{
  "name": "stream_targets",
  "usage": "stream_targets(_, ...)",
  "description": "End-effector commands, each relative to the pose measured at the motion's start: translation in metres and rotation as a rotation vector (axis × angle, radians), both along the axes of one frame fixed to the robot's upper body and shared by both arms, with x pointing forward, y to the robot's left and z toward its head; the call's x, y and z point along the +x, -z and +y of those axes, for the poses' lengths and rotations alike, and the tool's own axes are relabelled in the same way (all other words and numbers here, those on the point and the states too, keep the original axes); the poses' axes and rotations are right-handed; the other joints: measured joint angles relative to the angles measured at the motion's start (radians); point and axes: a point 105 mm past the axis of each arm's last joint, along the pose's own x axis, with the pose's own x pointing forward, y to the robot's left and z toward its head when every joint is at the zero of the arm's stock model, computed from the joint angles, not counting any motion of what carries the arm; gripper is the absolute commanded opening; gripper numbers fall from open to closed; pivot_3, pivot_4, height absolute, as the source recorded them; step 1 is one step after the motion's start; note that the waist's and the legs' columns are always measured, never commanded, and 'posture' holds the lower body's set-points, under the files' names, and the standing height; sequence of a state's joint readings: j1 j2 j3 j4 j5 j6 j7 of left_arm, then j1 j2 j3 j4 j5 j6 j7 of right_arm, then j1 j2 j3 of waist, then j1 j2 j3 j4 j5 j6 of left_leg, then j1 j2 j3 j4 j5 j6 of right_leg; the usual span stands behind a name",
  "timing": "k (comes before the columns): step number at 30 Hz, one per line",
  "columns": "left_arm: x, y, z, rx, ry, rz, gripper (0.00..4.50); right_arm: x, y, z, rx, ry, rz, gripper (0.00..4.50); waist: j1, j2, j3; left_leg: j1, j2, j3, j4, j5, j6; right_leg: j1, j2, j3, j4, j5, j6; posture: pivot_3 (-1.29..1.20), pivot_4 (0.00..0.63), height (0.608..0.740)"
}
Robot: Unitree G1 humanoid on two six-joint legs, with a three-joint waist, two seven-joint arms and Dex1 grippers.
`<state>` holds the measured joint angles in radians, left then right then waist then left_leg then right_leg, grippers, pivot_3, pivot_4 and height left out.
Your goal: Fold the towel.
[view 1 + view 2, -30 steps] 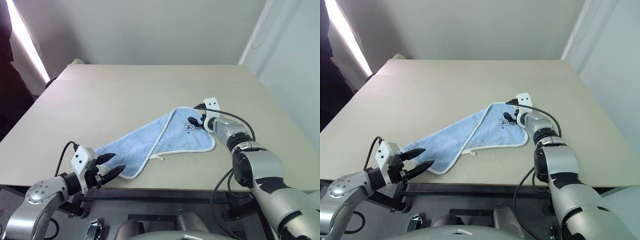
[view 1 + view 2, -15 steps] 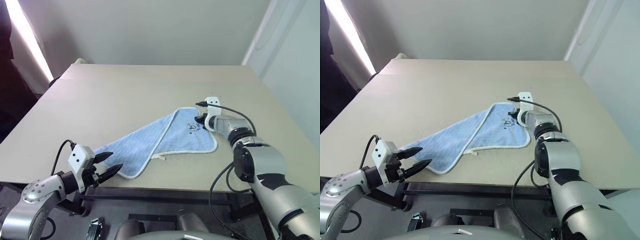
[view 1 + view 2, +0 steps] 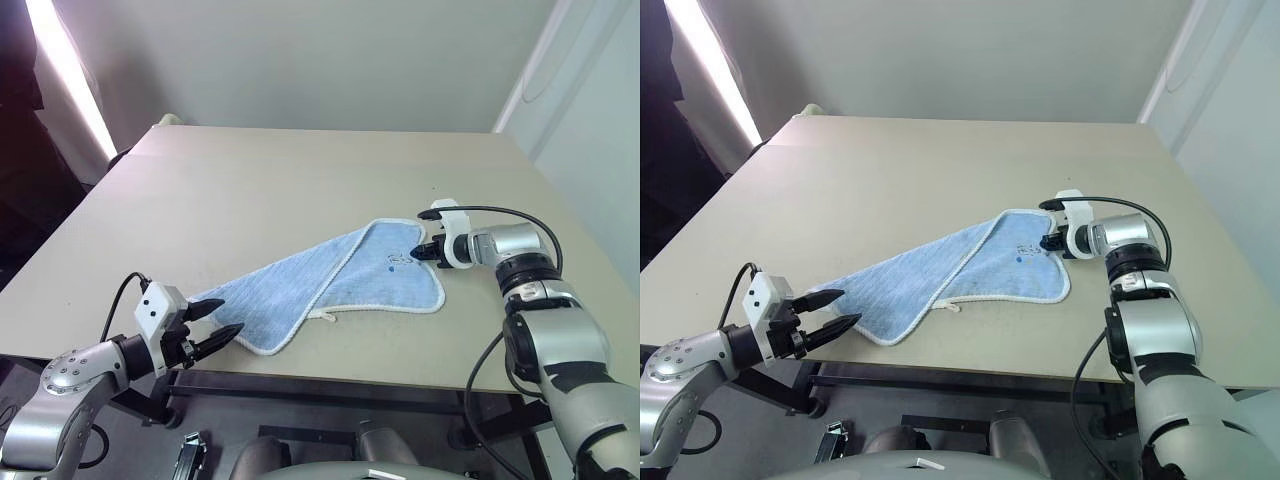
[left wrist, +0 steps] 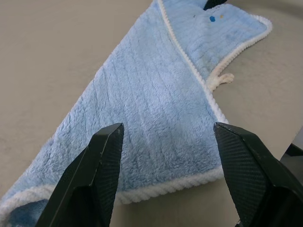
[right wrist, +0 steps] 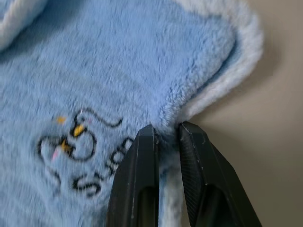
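Note:
The towel [image 3: 330,280], light blue with white edging, lies on the table as a long slanted shape, one layer folded over another. Its dark embroidered mark [image 5: 78,151] sits near the right end. A white loop tag [image 3: 318,316] sticks out of the front edge. My right gripper [image 3: 418,252] is shut on the towel's right edge beside the mark; the cloth is pinched between its fingers [image 5: 142,156]. My left gripper [image 3: 228,316] stands open just off the towel's near left corner, at the table's front edge. The wide blue cloth [image 4: 142,109] lies beyond its spread fingers [image 4: 102,161].
The beige table [image 3: 300,180] stretches far back and to both sides of the towel. Its front edge runs right under my left gripper. A black cable [image 3: 500,212] loops over my right wrist.
My right gripper has shut on the towel's right edge and drawn back to the right with it. The left gripper has stayed put. The camera has shifted a little.

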<state>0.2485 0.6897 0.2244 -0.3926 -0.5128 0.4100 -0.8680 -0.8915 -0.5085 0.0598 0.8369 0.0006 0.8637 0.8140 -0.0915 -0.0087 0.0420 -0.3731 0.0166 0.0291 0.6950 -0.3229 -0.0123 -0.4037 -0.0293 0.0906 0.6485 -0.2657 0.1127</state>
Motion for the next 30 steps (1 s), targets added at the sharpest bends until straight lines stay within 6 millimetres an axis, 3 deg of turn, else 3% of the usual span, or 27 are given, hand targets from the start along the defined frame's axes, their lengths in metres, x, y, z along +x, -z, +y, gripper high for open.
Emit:
stream_targets(1,0.007,-0.012,0.000,0.007,0.021,-0.049,3.21,-0.021,0.001,-0.001,-0.017,-0.077,0.061,0.72,0.010,0.000,0.000,0.000,0.000,-0.001,0.000,0.000,0.000,0.000,0.000,-0.001,0.000,0.000,0.000,0.00,0.000,0.716)
stream_targets(5,0.011,-0.011,-0.001,0.009,0.026,-0.053,3.21,-0.033,-0.003,0.001,-0.038,-0.132,0.058,0.72,0.021,0.000,0.000,0.000,0.000,0.000,0.000,0.000,0.000,-0.001,0.000,-0.001,0.000,0.000,-0.001,0.00,0.000,0.716)
stream_targets(12,0.011,-0.010,-0.001,0.012,0.031,-0.052,3.21,-0.025,-0.026,-0.001,0.001,-0.125,-0.037,0.72,0.021,0.001,0.000,0.000,0.000,0.001,0.000,0.000,0.000,-0.001,0.000,0.000,0.000,-0.001,-0.002,0.00,0.000,0.716)
stream_targets(15,0.012,-0.011,0.000,0.013,0.030,-0.053,3.21,-0.023,-0.024,-0.006,-0.020,-0.131,-0.052,1.28,0.021,0.000,0.000,0.000,0.000,0.001,0.000,0.000,0.000,-0.001,0.000,0.000,0.000,-0.001,-0.002,0.00,0.000,0.716)
stream_targets(20,0.012,-0.013,0.004,0.020,0.025,-0.054,3.21,-0.018,-0.027,-0.015,-0.051,-0.138,-0.096,2.92,0.021,0.001,0.000,0.000,0.000,0.002,0.000,0.000,0.000,-0.002,0.000,0.001,0.000,-0.001,-0.002,0.00,0.000,0.716)
stream_targets(27,0.013,-0.014,0.004,0.017,0.020,-0.054,3.21,0.017,-0.054,-0.015,0.107,0.021,-0.246,2.92,0.016,0.002,0.001,0.000,0.000,0.004,0.000,0.000,0.000,-0.002,0.001,0.003,0.000,-0.001,-0.002,0.00,0.000,0.716)
stream_targets(30,0.014,-0.013,0.003,0.014,0.021,-0.054,3.21,0.033,-0.052,-0.008,0.104,0.071,-0.299,2.92,0.012,0.002,0.001,0.001,0.000,0.005,0.000,0.000,0.000,-0.002,0.002,0.004,0.000,-0.001,-0.002,0.00,0.000,0.716)
